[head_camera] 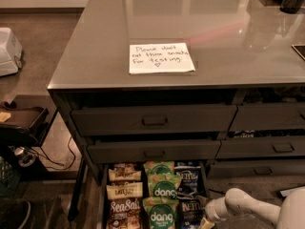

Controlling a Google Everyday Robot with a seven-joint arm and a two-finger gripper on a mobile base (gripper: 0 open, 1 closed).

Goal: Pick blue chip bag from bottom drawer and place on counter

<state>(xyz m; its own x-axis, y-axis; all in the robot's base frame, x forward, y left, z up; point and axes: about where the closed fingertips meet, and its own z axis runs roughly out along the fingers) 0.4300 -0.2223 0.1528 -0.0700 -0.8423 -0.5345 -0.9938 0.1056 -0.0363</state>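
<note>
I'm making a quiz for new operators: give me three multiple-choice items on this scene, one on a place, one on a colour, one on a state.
1. Where in the bottom drawer do the blue chip bags lie? A) left column B) middle column C) right column
2. What colour are the middle column's dang bags? A) green B) red C) white
3. The bottom drawer is: A) shut B) pulled open C) taken out
Answers: 1 C, they sit rightmost, beside the end effector at the view's lower edge. 2 A, their fronts are green. 3 B, its bags show from above.
</note>
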